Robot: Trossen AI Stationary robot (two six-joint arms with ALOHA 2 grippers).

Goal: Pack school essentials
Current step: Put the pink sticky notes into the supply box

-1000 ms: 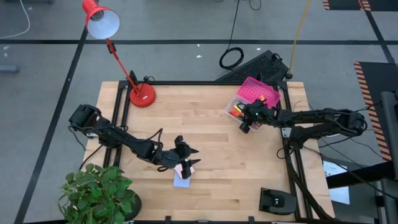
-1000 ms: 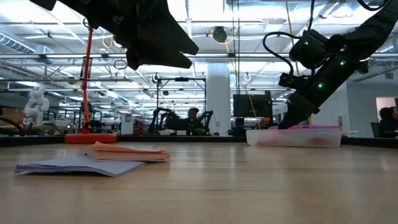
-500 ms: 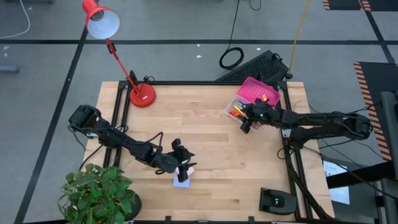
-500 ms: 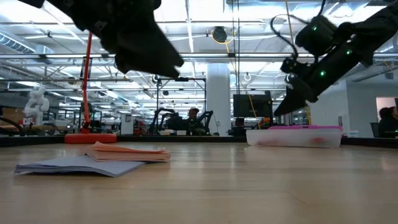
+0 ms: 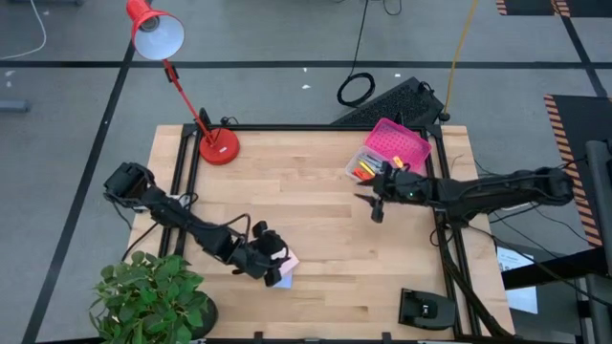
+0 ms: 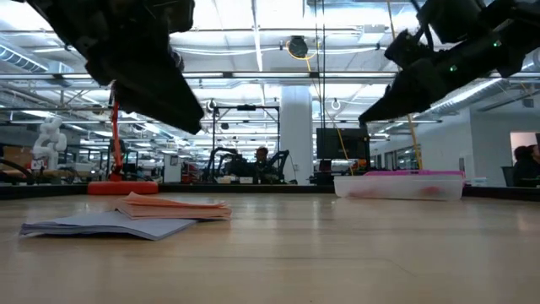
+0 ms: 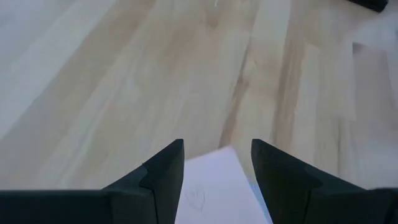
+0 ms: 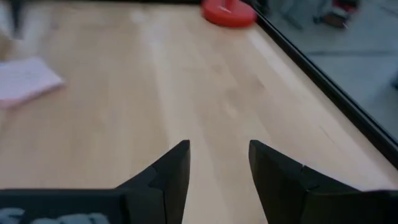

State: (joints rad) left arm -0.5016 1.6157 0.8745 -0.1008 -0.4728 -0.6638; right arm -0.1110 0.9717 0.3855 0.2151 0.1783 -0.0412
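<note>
- My left gripper [image 5: 271, 267], fingers apart and empty, hangs over the pads [image 6: 126, 218] at the table's 7 o'clock; it has dropped closer.
- The pads look light, thin and floppy; I judge an edge pinch best.
- My right gripper [image 5: 375, 207], open and empty, has swung from the box [image 5: 390, 149] toward centre.

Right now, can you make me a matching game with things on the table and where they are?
Things:
1. lamp
2. clear box
3. sticky notes
4. plant

Places:
a. under the left gripper
b. near left corner
c. far left, red base
d. far right, pink lid

Pairs: 1-c, 2-d, 3-a, 4-b
</note>
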